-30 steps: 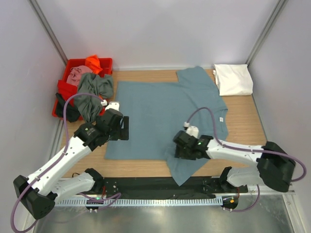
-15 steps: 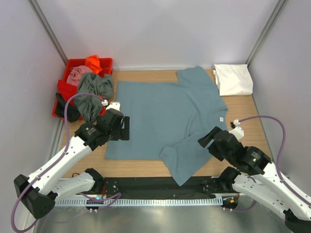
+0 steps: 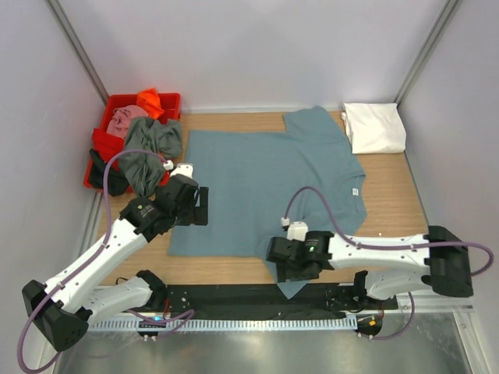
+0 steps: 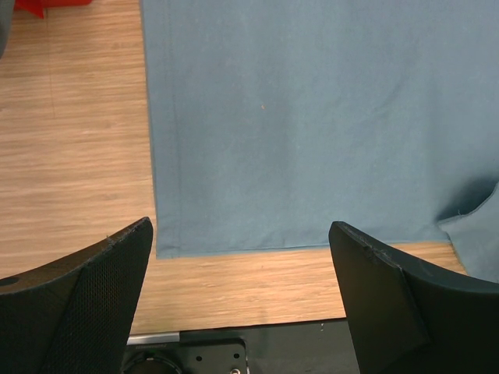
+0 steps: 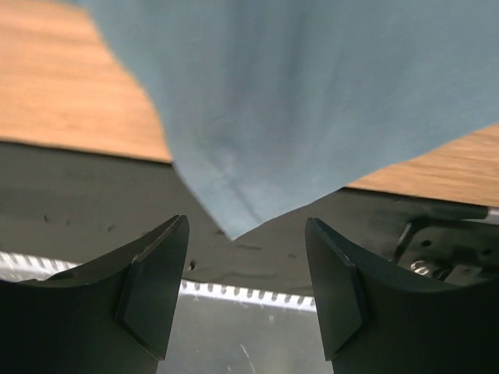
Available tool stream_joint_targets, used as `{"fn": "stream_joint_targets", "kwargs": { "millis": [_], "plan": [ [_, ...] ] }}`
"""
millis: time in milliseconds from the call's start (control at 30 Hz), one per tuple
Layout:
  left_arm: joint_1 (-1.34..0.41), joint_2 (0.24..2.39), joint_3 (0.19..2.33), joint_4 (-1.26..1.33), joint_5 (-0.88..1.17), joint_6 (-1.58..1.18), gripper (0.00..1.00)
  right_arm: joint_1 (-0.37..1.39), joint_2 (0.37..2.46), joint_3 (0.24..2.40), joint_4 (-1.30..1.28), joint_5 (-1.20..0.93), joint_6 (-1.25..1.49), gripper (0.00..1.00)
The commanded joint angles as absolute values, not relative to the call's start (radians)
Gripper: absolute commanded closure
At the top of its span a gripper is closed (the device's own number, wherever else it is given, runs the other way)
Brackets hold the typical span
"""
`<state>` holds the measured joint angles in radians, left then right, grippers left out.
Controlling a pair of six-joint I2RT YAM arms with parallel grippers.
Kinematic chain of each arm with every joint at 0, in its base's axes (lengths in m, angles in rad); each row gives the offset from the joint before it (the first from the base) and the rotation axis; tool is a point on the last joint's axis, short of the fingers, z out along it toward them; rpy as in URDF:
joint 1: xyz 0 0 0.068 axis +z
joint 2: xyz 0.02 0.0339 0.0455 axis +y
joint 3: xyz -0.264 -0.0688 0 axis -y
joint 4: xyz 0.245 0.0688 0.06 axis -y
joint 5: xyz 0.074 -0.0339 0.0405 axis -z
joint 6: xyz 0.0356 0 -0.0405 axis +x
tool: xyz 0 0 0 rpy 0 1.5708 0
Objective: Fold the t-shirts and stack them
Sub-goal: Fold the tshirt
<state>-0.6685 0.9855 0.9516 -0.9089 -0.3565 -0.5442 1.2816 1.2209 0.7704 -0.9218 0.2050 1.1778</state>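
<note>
At the near edge my right tool (image 5: 245, 269) hangs spread over the sleeve tip (image 5: 234, 210) drooping off the surface (image 3: 390, 199); my left tool (image 4: 240, 241), also spread, hovers above the near-left hem corner (image 4: 160, 249). The teal t-shirt (image 3: 265, 167) lies flat mid-surface, light and limp, so I'd pinch it at corners. A white t-shirt (image 3: 374, 128) sits in the far right corner.

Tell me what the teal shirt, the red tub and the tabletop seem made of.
The teal t-shirt: soft, matte cloth, likely a knit; it lies limp with soft creases and a stitched hem.
The red tub: probably hard plastic, going by its smooth, even-coloured rim.
The table: wood or wood-look laminate with fine straight grain lines; which one cannot be told.
</note>
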Motion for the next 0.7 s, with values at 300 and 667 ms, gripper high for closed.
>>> {"fn": "stream_joint_targets", "kwargs": {
  "millis": [300, 667],
  "plan": [
    [-0.673, 0.980, 0.951, -0.887, -0.377, -0.558, 0.05, 1.442, 1.440, 0.790, -0.833, 0.123, 1.155, 0.33],
    [-0.673, 0.999, 0.953, -0.896, -0.396, -0.569, 0.05, 1.457, 1.456, 0.651, -0.811, 0.173, 1.184, 0.68]
  ]
}}
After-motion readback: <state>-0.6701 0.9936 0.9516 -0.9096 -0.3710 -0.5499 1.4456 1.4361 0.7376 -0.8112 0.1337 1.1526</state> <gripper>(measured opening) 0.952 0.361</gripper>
